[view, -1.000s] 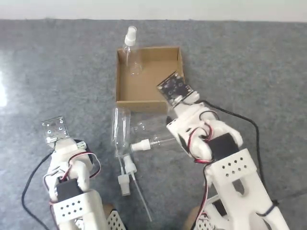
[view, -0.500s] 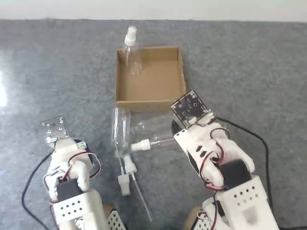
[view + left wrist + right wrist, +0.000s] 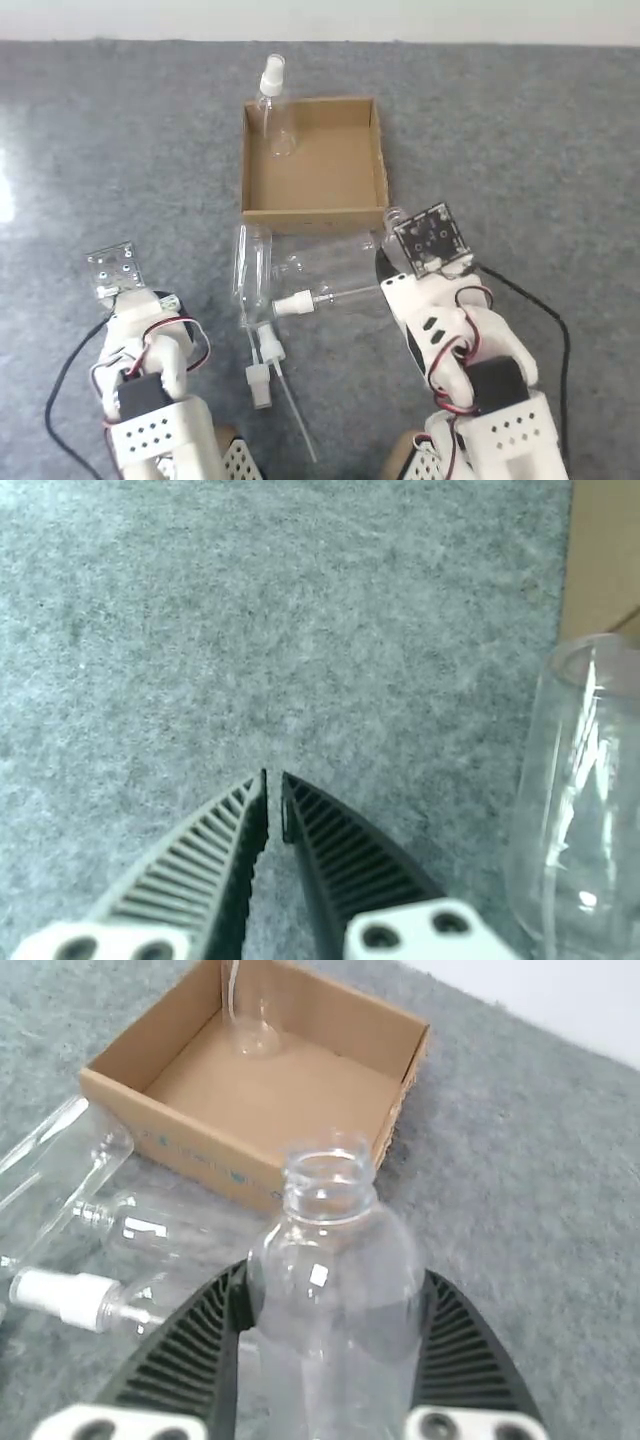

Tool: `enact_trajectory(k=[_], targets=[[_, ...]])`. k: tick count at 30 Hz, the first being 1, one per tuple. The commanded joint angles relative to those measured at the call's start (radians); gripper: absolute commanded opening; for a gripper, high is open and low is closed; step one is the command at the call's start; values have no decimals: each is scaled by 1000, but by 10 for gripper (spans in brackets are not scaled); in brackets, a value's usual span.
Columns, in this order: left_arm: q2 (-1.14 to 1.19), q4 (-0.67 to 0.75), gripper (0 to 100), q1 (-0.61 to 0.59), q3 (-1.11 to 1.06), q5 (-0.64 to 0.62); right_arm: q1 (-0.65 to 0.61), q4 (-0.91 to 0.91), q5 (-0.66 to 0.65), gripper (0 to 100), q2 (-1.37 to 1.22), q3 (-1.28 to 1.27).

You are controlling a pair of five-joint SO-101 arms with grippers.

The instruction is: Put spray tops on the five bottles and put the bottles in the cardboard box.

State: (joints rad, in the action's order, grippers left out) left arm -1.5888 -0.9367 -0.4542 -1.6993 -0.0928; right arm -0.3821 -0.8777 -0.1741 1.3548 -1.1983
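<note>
Since its neck lacks a top, the bare bottle [image 3: 330, 1220] sits clamped in the right end effector [image 3: 331, 1295], likely for capping. The left end effector [image 3: 274, 785] is closed to a sliver and empty. A loose spray top [image 3: 260, 385] lies on the bench short of the cardboard box [image 3: 310, 216], which holds one capped bottle [image 3: 270, 100].

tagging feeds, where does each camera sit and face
High view: overhead, looks down on table, cardboard box, both arms.
Left wrist view: on left wrist, faces table past shut left gripper.
Right wrist view: on right wrist, faces box past right gripper clamping uncapped bottle.
Shared: high and right wrist show the box.
</note>
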Motion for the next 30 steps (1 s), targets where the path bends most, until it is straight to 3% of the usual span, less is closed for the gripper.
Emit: enact_trajectory(k=[1, 8, 16, 19, 30], targets=[[-18, -3, 20, 0, 7, 5, 15, 41, 11, 112, 71, -6], [-18, -5, 21, 2, 8, 25, 15, 81, 12, 112, 102, -63], [-18, -3, 20, -35, 105, 308, 15, 104, 12, 112, 102, -87], [-18, -11, 21, -61, 182, 354, 15, 104, 12, 112, 94, -87], [-11, -339, 24, -3, 527, 358, 15, 104, 12, 112, 93, -87]])
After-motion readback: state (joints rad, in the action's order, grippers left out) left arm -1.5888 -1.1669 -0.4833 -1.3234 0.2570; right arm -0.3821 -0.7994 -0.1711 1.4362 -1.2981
